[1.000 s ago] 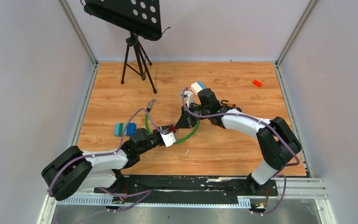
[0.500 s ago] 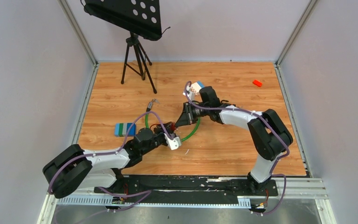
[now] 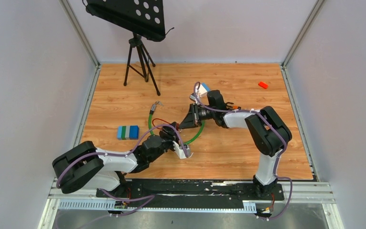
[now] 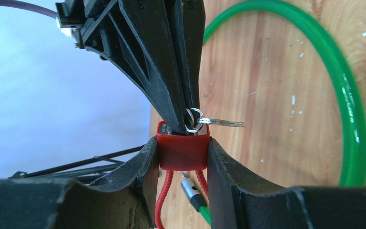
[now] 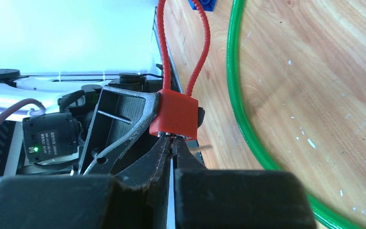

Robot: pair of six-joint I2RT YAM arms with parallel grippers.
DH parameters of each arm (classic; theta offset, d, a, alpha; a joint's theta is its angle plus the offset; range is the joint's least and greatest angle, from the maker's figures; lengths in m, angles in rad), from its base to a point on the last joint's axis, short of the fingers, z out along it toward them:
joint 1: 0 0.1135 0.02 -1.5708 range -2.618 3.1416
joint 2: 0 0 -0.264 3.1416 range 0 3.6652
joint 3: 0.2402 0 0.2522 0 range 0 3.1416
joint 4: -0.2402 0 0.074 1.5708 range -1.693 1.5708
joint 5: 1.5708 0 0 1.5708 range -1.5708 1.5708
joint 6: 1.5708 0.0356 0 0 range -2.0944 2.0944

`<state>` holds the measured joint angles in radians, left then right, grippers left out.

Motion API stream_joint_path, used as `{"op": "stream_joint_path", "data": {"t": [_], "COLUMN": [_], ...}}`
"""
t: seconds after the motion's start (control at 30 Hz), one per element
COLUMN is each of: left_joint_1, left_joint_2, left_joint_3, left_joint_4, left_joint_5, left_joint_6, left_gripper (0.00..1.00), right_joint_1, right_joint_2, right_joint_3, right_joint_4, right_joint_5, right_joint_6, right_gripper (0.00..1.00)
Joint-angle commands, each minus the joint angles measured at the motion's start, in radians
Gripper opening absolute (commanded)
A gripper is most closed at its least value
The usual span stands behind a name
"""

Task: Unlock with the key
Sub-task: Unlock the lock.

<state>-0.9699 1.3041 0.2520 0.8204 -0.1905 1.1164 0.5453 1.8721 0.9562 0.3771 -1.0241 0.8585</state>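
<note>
My left gripper [image 4: 183, 151] is shut on the red padlock [image 4: 182, 151], whose red cable shackle [image 4: 165, 198] hangs toward the camera. My right gripper [image 5: 173, 141] is shut on the key, its tips pressed against the padlock's [image 5: 176, 114] keyhole face. In the left wrist view the right gripper's fingers [image 4: 171, 62] come down onto the lock, with a key ring [image 4: 195, 118] and a spare key [image 4: 224, 123] sticking out to the right. In the top view both grippers meet at the padlock [image 3: 176, 127] mid-table. The key in the lock is hidden between the fingers.
A green cable loop [image 3: 194, 136] lies under the grippers; its metal end [image 4: 189, 188] lies on the table. A blue-green block [image 3: 127, 132] lies left, a white-blue block [image 3: 202, 88] behind the right arm, a red brick [image 3: 263, 85] far right, a tripod stand [image 3: 140, 57] at the back.
My left arm has swung its wrist over and the right arm has turned its wrist; both grippers stay joined at the padlock.
</note>
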Motion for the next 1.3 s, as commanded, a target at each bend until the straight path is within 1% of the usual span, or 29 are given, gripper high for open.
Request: {"op": "stream_joint_path", "data": {"t": [0.0, 0.03, 0.1, 0.17, 0.2, 0.23, 0.33, 0.4, 0.47, 0.57, 0.63, 0.7, 0.77, 0.8, 0.87, 0.97, 1.1, 1.27], "left_joint_1": [-0.037, -0.036, -0.035, -0.028, -0.025, -0.02, 0.012, 0.039, 0.067, 0.111, 0.139, 0.168, 0.185, 0.188, 0.189, 0.189, 0.189, 0.19], "left_joint_2": [-0.019, -0.038, -0.083, -0.112, -0.121, -0.126, -0.155, -0.177, -0.196, -0.207, -0.209, -0.201, -0.187, -0.174, -0.155, -0.137, -0.133, -0.13], "left_joint_3": [0.055, 0.065, 0.086, 0.092, 0.093, 0.095, 0.109, 0.119, 0.132, 0.158, 0.186, 0.222, 0.262, 0.285, 0.328, 0.368, 0.383, 0.385], "left_joint_4": [0.301, 0.264, 0.184, 0.15, 0.139, 0.127, 0.058, 0.006, -0.054, -0.128, -0.194, -0.267, -0.351, -0.397, -0.467, -0.526, -0.556, -0.575], "left_joint_5": [0.057, 0.053, 0.057, 0.076, 0.082, 0.089, 0.137, 0.179, 0.253, 0.361, 0.446, 0.556, 0.665, 0.712, 0.785, 0.844, 0.891, 0.913], "left_joint_6": [0.078, 0.049, -0.022, -0.079, -0.099, -0.124, -0.242, -0.327, -0.398, -0.501, -0.567, -0.611, -0.623, -0.623, -0.623, -0.632, -0.638, -0.633], "left_gripper": [0.0, 0.0, 0.0, 0.0, 0.0, 0.0, 0.0, 0.0, 0.0, 0.0, 0.0, 0.0, 0.0, 0.0, 0.0, 0.0, 0.0, 0.0], "right_joint_1": [0.031, 0.023, -0.001, -0.045, -0.065, -0.083, -0.132, -0.163, -0.186, -0.197, -0.198, -0.196, -0.186, -0.174, -0.138, -0.071, 0.005, 0.073], "right_joint_2": [0.029, 0.018, -0.02, -0.072, -0.103, -0.134, -0.223, -0.287, -0.36, -0.443, -0.498, -0.548, -0.59, -0.614, -0.635, -0.664, -0.67, -0.681], "right_joint_3": [0.007, 0.014, 0.032, 0.05, 0.052, 0.054, 0.061, 0.063, 0.073, 0.095, 0.094, 0.085, 0.077, 0.076, 0.081, 0.082, 0.081, 0.085], "right_joint_4": [0.123, 0.097, 0.002, -0.144, -0.188, -0.241, -0.379, -0.458, -0.537, -0.665, -0.722, -0.748, -0.758, -0.769, -0.797, -0.831, -0.874, -0.94], "right_joint_5": [-0.066, -0.065, -0.051, -0.02, -0.007, 0.009, 0.035, 0.038, 0.038, 0.054, 0.037, 0.013, -0.004, -0.003, 0.019, 0.067, 0.128, 0.181], "right_joint_6": [0.089, 0.051, -0.066, -0.202, -0.265, -0.328, -0.5, -0.601, -0.735, -0.931, -1.04, -1.138, -1.216, -1.274, -1.336, -1.437, -1.535, -1.623], "right_gripper": [0.03, 0.06, 0.17, 0.36, 0.42, 0.46, 0.5, 0.52, 0.54, 0.56, 0.56, 0.56, 0.56, 0.55, 0.54, 0.51, 0.5, 0.48]}}
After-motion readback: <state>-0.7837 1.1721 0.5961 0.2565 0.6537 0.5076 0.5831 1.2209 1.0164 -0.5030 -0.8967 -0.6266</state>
